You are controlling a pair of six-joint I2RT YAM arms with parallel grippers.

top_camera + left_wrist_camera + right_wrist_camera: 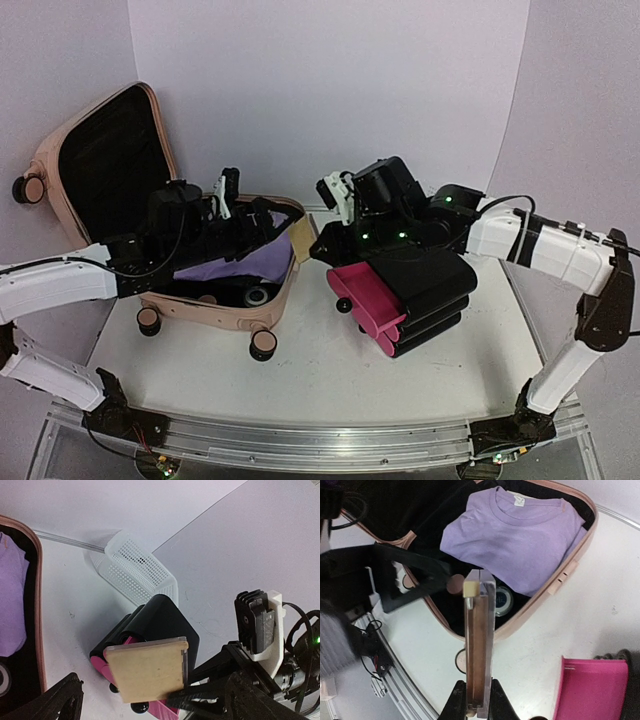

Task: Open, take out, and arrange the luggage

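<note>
The right pincer (475,702) is clamped on the near edge of a thin tan panel (479,645). The panel stands on edge and reaches straight out from the fingertips. Beyond and below that pincer lies the luggage (215,313), open on the white bench (330,390). Its lower half lies flat and its black-lined lid is raised, well off to the pincer's left.

Past the panel's tip, a folded purple shirt (520,535) lies in the lower half. A small round dark item (501,600) sits in the lining just beside the panel's right face. To the lower right of this pincer, a black-and-magenta folded organiser (410,290) rests on the bench under the right arm, apart from the luggage.

The left pincer (150,685) stands with its jaws wide apart, over the right rim of the luggage. The panel shows broadside between its two fingers, and the left finger (60,697) is clear of it. I cannot tell whether the right finger touches it. Ahead of this pincer, past the panel, is the organiser, and farther out a white mesh basket (135,570) lies tilted on the bench against the back wall. The shirt is at the far left of this pincer's view.
</note>
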